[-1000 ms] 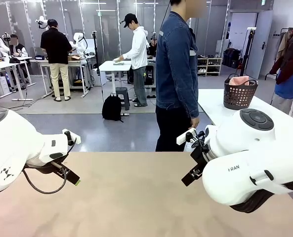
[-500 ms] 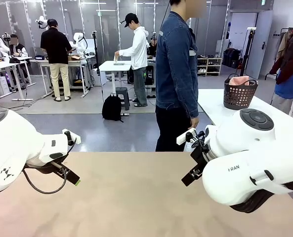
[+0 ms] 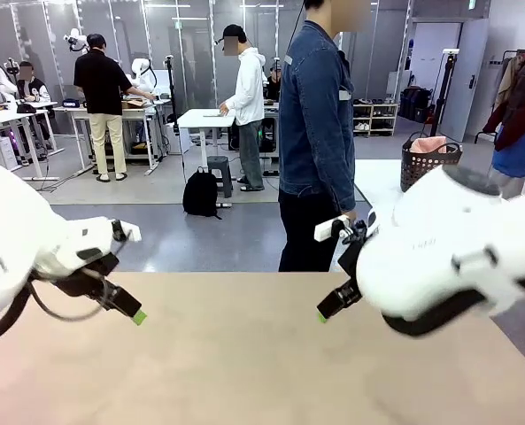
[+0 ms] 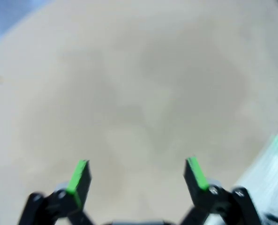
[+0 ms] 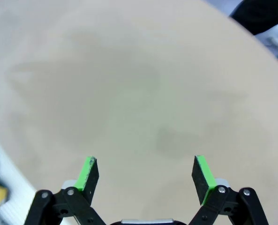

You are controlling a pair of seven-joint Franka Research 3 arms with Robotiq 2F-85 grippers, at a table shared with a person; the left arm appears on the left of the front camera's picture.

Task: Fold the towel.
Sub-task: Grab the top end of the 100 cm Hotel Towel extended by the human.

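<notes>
Half a second ago both arms sat still; now both are blurred with motion, so the work looks to be only just starting and no fold has been made. At 8 o'clock in the front view, the left gripper (image 3: 132,311) has lifted slightly off its former spot and hangs over the bare tan table (image 3: 235,363). Its wrist view shows the green pads (image 4: 78,174) spread as wide as they go, with nothing between them and only tabletop beyond. The person (image 3: 315,133) stands at the far edge near 12 o'clock, side-on, in the same place as before and not reaching in. At 5 o'clock the right gripper (image 3: 325,311) has crept up and toward the middle while its arm has swung higher, now hiding part of the basket (image 3: 419,173) at 2 o'clock. It too is fully spread, holding and touching nothing, with plain table ahead. The towel (image 3: 428,143) is probably the pink cloth heaped in that basket, on the white surface well apart from both grippers. It would have to be laid on the table before any folding.
</notes>
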